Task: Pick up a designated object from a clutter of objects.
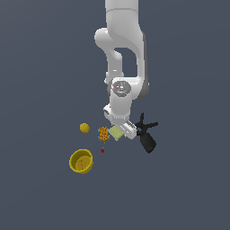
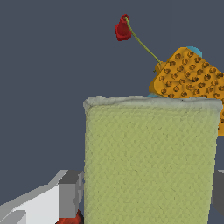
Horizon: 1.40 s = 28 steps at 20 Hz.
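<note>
Tool point(image 1: 117, 132) straddles the pale green block point(image 2: 148, 162), fingers point(image 2: 65, 199) wide at either flank, block lying mid-bench touching the orange patterned piece point(image 2: 190, 78); judgement: close squarely on the flanks, lift straight, avoid snagging the neighbour.

Pale green block point(image 2: 148, 162) cut by frame edge

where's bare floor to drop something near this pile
Crowded: pale green block under the claw, orange patterned piece alongside, black clamps on the exterior view's right. Free: beyond the yellow ball and below the yellow bowl.
</note>
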Each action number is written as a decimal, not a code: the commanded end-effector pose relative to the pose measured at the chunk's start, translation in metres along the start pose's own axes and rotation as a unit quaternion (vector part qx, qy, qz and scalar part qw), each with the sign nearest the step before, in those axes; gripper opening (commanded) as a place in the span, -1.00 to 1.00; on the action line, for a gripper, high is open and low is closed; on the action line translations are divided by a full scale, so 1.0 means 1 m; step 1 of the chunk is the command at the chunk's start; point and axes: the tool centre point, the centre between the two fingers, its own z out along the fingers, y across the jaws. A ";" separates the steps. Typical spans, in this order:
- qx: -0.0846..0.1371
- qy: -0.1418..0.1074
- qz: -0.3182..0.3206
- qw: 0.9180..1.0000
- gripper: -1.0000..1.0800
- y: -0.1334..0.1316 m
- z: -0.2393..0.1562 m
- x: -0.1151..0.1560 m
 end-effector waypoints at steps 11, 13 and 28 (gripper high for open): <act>0.001 0.000 0.001 1.000 -1.00 0.008 -0.116 0.025; 0.000 0.000 0.001 1.000 -1.00 0.009 -0.136 0.029; 0.000 0.000 0.001 1.000 -1.00 0.016 -0.284 0.062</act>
